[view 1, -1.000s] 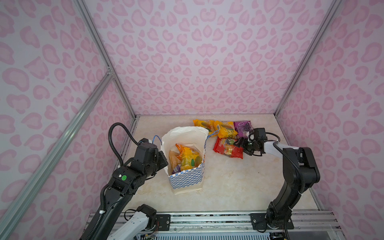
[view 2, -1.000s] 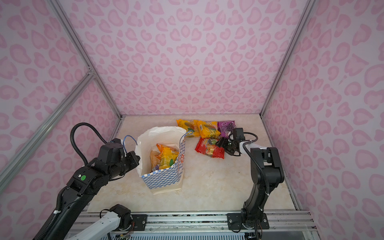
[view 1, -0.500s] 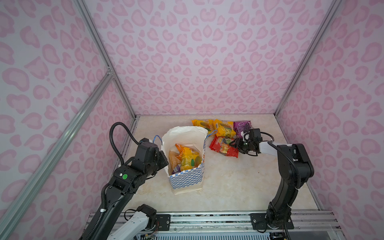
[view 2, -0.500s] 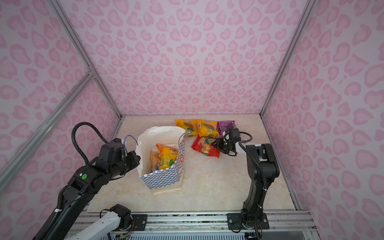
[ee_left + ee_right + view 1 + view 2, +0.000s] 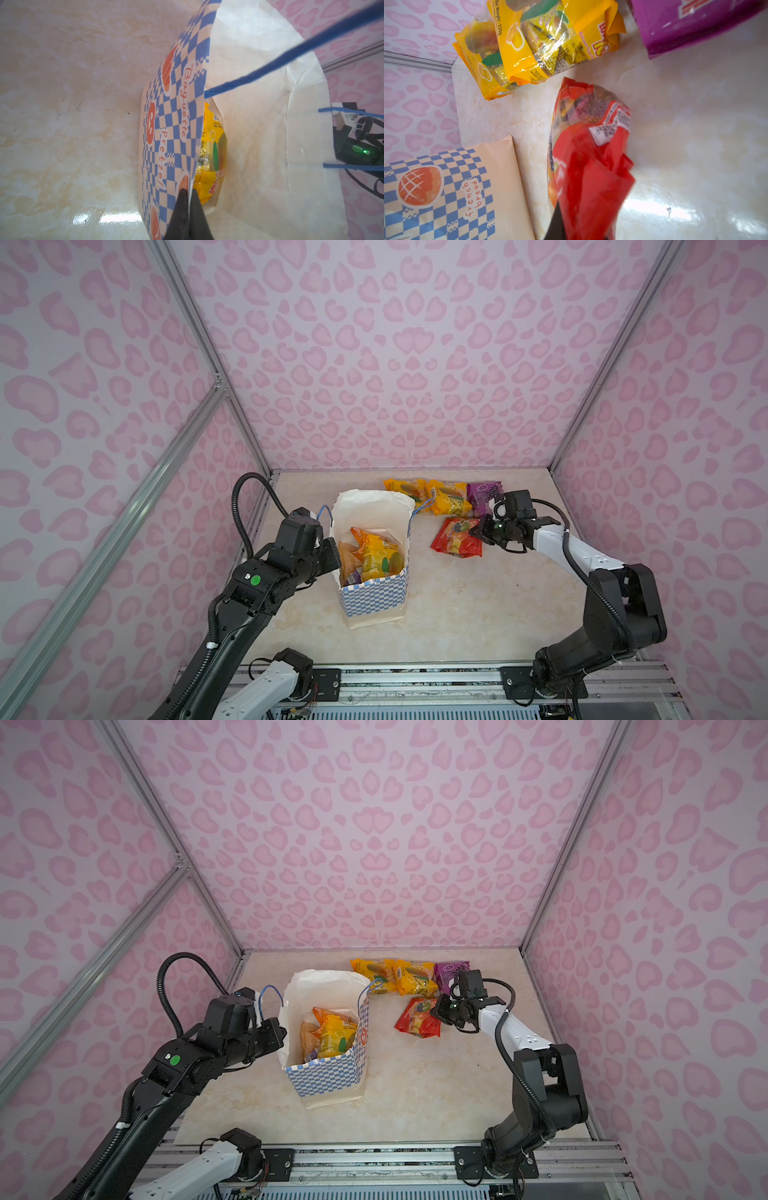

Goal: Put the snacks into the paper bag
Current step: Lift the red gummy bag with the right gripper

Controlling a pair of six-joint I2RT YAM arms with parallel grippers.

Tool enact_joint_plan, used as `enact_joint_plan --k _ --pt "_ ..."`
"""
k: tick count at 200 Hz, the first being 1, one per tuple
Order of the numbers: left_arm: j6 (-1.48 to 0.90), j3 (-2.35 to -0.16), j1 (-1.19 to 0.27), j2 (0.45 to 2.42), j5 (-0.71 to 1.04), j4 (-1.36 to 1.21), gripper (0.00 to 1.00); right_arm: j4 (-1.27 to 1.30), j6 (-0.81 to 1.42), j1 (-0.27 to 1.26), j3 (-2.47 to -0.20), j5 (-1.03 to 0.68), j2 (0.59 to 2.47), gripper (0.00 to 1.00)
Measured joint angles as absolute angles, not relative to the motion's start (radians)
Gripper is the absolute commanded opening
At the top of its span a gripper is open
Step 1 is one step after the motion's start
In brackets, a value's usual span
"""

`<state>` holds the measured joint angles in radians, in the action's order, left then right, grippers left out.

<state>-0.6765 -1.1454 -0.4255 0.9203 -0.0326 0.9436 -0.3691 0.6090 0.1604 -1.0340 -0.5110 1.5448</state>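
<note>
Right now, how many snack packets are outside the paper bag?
4: two yellow-orange packets at the back, a purple packet beside them, a red packet nearer the front. Others may lie hidden.

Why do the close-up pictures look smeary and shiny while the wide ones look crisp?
Right wrist view: the red snack packet is blurred close to the lens, and light glares off the table. Left wrist view: the blue cord handle is out of focus, with table glare. In both top views: sharp, evenly lit, but the frame posts lean outward, likely a wide-angle effect.
</note>
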Motion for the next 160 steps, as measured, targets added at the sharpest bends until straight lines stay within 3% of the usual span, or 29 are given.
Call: enact_joint_plan --k 66,160 --pt "-0.635 -1.146 -0.426 0.944 0.045 0.900 0.04 -0.590 0.564 0.162 -1.091 -0.469 1.342 0.00" --pt "-0.648 -1.116 -0.426 0.939 0.124 0.822 0.03 -0.838 0.562 0.163 -1.371 -0.407 1.171 0.00"
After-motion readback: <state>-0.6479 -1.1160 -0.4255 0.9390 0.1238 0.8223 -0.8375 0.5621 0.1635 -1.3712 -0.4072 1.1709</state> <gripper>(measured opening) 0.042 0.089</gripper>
